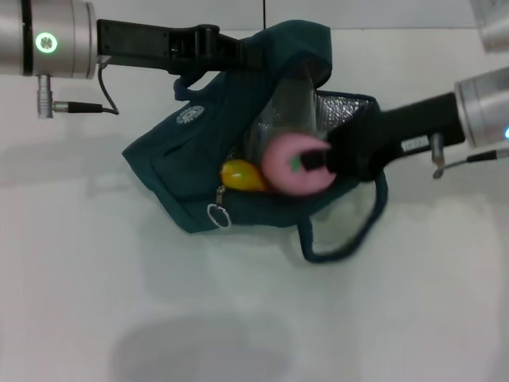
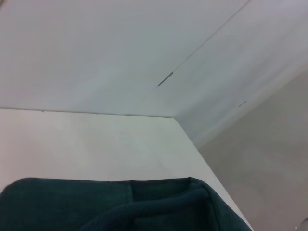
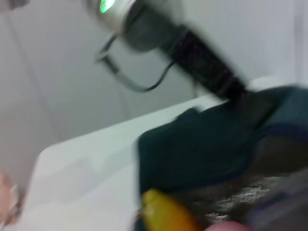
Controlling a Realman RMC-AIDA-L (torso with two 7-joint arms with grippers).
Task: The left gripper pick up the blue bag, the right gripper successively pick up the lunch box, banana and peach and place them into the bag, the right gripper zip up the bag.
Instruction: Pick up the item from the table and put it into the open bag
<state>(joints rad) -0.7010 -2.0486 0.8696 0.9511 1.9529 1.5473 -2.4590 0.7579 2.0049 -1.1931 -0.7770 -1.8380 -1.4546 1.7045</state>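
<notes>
Holding the round, smooth pink peach (image 1: 291, 163) between closed fingers, my right gripper (image 1: 318, 159) reaches in from the right over the mouth of the blue bag (image 1: 179, 163). That bag is dark teal fabric, slumped and creased, with crinkled silver lining showing at its far side and a metal ring pull (image 1: 218, 215) at the near edge. Inside lie the banana (image 1: 242, 175), glossy yellow, and the lunch box (image 1: 278, 119), clear plastic, standing behind the peach. My left gripper (image 1: 238, 52) clamps the bag's upper rim, fingers closed on the cloth. One loop handle (image 1: 350, 235) trails onto the white table (image 1: 254, 318). Pale walls rise beyond the table.
</notes>
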